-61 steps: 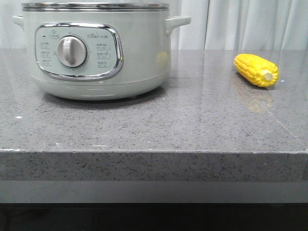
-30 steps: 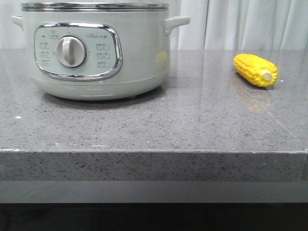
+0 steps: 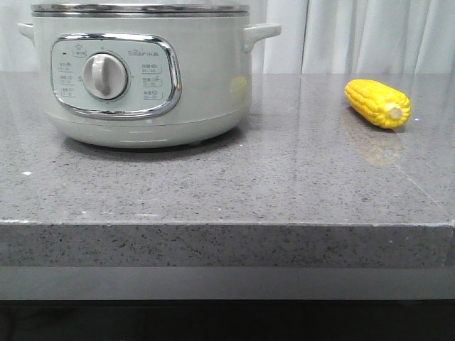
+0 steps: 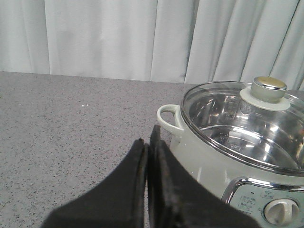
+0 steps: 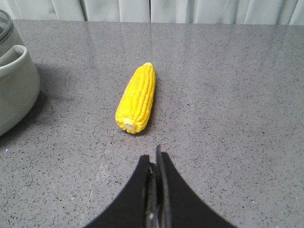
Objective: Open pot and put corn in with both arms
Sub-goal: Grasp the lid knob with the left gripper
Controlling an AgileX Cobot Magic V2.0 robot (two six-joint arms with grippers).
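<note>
The pot (image 3: 142,78) stands at the back left of the grey counter, its knob and control panel facing me. In the left wrist view the pot (image 4: 209,161) carries a glass lid (image 4: 237,118) with a round knob (image 4: 269,88). The corn (image 3: 378,104) lies on the counter at the right, stub end toward me. My left gripper (image 4: 148,142) is shut and empty, high above the counter and well short of the pot. My right gripper (image 5: 154,159) is shut and empty, high above the counter and well back from the corn (image 5: 137,97). Neither gripper shows in the front view.
The grey speckled counter (image 3: 227,185) has its front edge close to the camera. White curtains (image 3: 355,35) hang behind it. The pot's side and handle (image 5: 12,80) show at the edge of the right wrist view, apart from the corn.
</note>
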